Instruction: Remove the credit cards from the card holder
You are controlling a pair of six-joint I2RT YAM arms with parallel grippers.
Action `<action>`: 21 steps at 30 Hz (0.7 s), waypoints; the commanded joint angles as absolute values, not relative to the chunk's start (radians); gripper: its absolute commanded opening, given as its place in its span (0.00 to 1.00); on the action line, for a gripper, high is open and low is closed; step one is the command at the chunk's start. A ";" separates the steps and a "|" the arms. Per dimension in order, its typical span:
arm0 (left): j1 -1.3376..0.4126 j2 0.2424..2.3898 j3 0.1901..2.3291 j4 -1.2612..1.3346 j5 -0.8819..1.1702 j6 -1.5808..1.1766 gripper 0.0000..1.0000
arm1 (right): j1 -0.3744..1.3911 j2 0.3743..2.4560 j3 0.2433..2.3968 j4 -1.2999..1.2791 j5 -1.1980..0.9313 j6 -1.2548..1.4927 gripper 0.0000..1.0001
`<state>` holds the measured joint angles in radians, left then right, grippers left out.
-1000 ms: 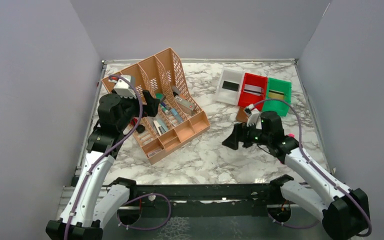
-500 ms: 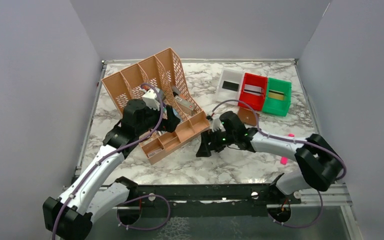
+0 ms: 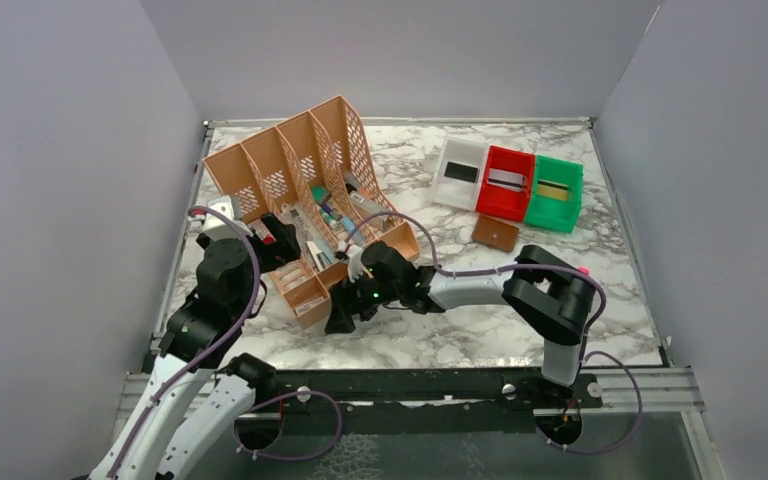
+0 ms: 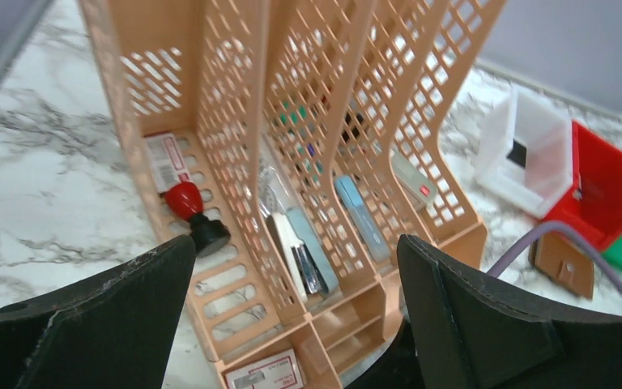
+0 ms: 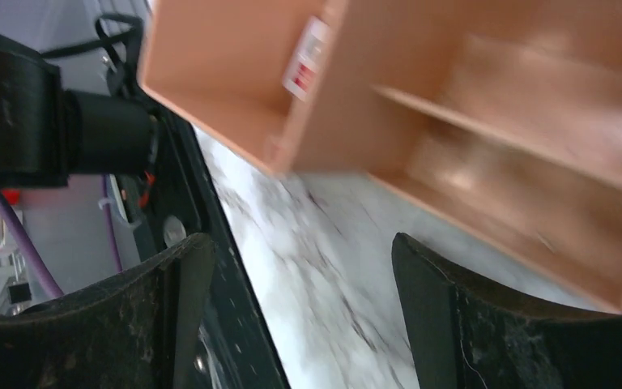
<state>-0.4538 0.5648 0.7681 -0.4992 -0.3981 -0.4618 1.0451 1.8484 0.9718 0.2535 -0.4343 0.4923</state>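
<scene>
The brown card holder point(image 3: 494, 233) lies shut and flat on the marble table, in front of the red bin; it also shows at the right edge of the left wrist view point(image 4: 565, 265). A flat card lies in each of the white bin point(image 3: 461, 172), the red bin point(image 3: 505, 181) and the green bin point(image 3: 554, 191). My right gripper point(image 3: 344, 310) is open and empty, low at the organizer's near corner, far left of the holder. My left gripper point(image 3: 278, 238) is open and empty over the organizer's left side. In the wrist views both the left gripper point(image 4: 296, 324) and the right gripper point(image 5: 300, 316) show wide gaps.
A tilted orange mesh desk organizer point(image 3: 310, 190) holds a red stamp point(image 4: 188, 203), staplers and pens. Its front compartments point(image 5: 486, 121) show across the top and right of the right wrist view. Grey walls close in three sides. The black base rail point(image 3: 410, 385) runs along the near edge.
My right arm has swung left across the table, from beside the card holder to the organizer's near corner. My left arm has pulled back toward the organizer's left side. The holder has not moved.
</scene>
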 commanded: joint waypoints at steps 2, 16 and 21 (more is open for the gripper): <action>-0.457 0.496 0.827 -0.576 -0.603 -0.496 0.99 | 1.111 1.974 1.109 0.389 -0.344 0.544 0.84; -0.457 0.510 0.864 -0.597 -0.633 -0.474 0.99 | 1.134 2.047 1.374 0.197 -0.306 0.358 0.84; -0.457 0.557 0.856 -0.568 -0.578 -0.454 0.99 | 1.133 1.729 1.090 0.216 -0.046 0.356 0.90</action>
